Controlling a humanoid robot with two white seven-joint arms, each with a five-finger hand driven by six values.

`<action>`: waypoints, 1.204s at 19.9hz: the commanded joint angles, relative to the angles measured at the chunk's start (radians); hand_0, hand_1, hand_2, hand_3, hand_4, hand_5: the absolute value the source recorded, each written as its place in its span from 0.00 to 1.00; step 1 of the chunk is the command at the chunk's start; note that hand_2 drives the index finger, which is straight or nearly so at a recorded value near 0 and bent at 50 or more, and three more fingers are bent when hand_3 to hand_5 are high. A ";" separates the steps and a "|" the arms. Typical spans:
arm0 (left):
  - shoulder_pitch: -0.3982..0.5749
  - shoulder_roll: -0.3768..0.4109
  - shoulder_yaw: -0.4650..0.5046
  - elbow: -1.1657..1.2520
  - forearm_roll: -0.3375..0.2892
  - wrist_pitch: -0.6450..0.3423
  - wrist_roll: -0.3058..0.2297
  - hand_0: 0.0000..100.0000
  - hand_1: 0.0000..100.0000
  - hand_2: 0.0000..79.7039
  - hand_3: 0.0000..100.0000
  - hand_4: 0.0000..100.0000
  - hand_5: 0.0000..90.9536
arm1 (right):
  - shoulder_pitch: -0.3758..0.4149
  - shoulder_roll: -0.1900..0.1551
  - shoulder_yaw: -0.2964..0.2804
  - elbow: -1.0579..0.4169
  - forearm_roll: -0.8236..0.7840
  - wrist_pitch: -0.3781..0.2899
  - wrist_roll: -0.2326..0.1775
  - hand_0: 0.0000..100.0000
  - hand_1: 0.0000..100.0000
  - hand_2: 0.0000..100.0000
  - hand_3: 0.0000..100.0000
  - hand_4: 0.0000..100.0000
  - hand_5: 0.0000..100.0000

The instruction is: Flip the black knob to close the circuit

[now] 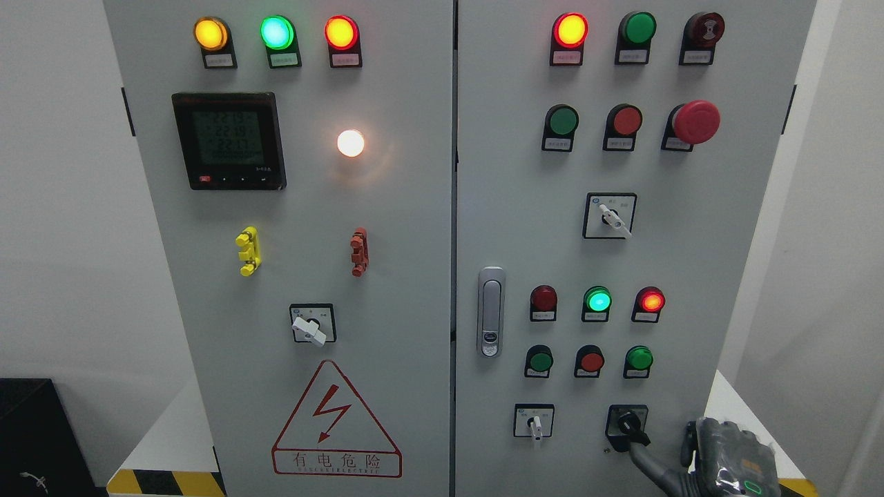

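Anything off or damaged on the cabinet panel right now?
No damage visible. The white-handled selector switch on the left door and the one mid right door sit turned off vertical, unlike the bottom white one, but that looks like a switch position. The right robot hand has a finger at the black knob.

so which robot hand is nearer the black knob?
Right. The right robot hand is at the black knob, just below it with a finger reaching up to it. The left one is out of view.
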 commanded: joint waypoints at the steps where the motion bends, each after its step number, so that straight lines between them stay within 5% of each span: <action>1: 0.000 0.000 -0.021 0.022 -0.021 0.001 -0.001 0.12 0.56 0.00 0.00 0.00 0.00 | 0.005 0.002 0.012 -0.005 -0.005 -0.004 -0.003 0.00 0.19 0.81 0.95 0.76 0.82; 24: 0.000 0.000 -0.020 0.022 -0.021 -0.001 -0.001 0.12 0.56 0.00 0.00 0.00 0.00 | 0.025 0.005 0.073 -0.005 -0.016 -0.010 -0.014 0.00 0.20 0.80 0.95 0.76 0.82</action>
